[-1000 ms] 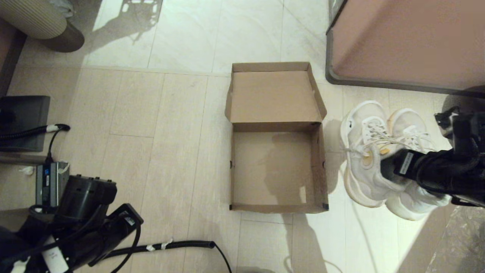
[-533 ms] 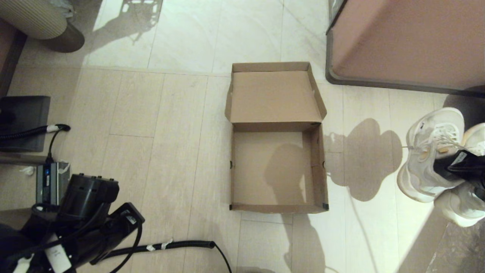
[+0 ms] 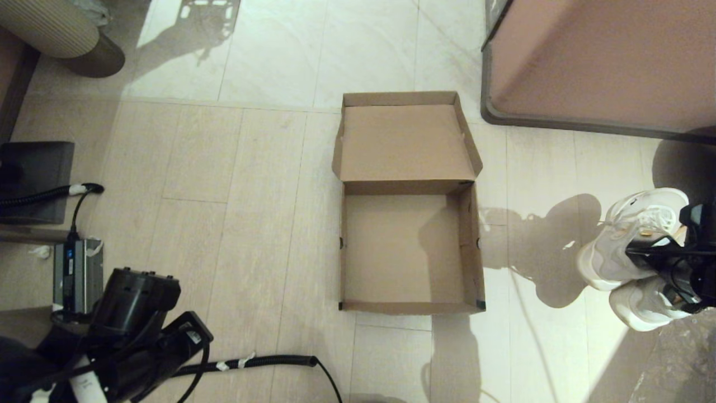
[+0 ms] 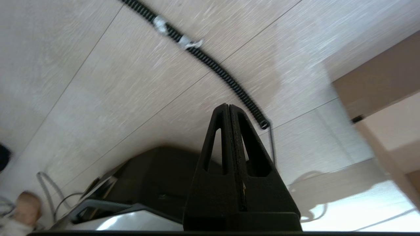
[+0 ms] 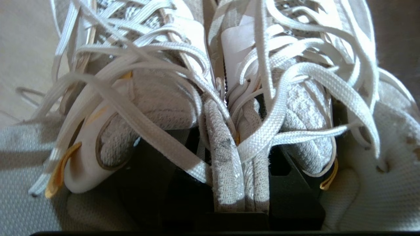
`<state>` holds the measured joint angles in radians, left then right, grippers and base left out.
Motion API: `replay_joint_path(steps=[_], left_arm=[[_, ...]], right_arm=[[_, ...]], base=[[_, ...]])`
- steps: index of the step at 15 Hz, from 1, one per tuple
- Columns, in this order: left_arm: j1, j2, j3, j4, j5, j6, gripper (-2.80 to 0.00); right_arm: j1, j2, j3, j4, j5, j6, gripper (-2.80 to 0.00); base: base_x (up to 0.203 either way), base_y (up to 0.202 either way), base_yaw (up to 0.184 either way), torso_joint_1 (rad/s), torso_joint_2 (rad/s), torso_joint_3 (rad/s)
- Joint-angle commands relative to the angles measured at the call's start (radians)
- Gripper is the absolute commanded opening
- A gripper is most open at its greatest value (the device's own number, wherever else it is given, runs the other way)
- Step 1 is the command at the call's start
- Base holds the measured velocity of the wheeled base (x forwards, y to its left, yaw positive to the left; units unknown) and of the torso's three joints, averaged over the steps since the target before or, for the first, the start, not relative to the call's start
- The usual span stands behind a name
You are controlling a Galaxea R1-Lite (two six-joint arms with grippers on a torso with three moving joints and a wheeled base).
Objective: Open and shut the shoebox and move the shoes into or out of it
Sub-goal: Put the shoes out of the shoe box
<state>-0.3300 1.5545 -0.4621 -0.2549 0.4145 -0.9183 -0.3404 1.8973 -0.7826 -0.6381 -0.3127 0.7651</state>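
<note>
Left tool (image 4: 229,131), fingers pressed together and empty, sits parked near the base. Right tool (image 5: 236,203) pinches both shoes (image 3: 632,252) by their inner collars, well right of the box (image 3: 408,252), which lies open and empty; setting them down remains.

The shoes (image 5: 210,108) fill the right wrist view, side by side with loose white laces spilling over them. The right gripper (image 5: 234,183) has its black jaws pinched on the two inner collar edges, pressed together between them.
</note>
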Motion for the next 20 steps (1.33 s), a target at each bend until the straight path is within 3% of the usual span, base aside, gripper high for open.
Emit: replay_joint_path(steps=[1, 3, 8, 13, 20], left_arm=[[0.0, 0.01, 0.007, -0.001, 0.003, -0.005, -2.8], [-0.001, 0.007, 0.007, -0.005, 0.014, -0.005, -2.8], [0.0, 0.028, -0.001, -0.047, 0.03, -0.004, -2.8], [0.0, 0.044, -0.002, -0.046, 0.032, -0.005, -2.8], [0.002, 0.041, 0.005, -0.047, 0.032, -0.008, -2.8]], right_arm=[[-0.002, 0.171, -0.061, -0.068, 0.005, 0.135, -2.8], [-0.003, 0.236, -0.146, -0.085, 0.012, 0.26, -2.8], [-0.012, 0.342, -0.303, -0.08, 0.018, 0.458, -2.8], [-0.062, 0.424, -0.369, -0.08, 0.017, 0.486, -2.8], [-0.063, 0.437, -0.377, -0.072, 0.015, 0.484, -2.8]], base=[[0.0, 0.0, 0.0, 0.0, 0.0, 0.0], [0.0, 0.0, 0.0, 0.0, 0.0, 0.0], [0.0, 0.0, 0.0, 0.0, 0.0, 0.0], [0.0, 0.0, 0.0, 0.0, 0.0, 0.0], [0.0, 0.0, 0.0, 0.0, 0.0, 0.0]])
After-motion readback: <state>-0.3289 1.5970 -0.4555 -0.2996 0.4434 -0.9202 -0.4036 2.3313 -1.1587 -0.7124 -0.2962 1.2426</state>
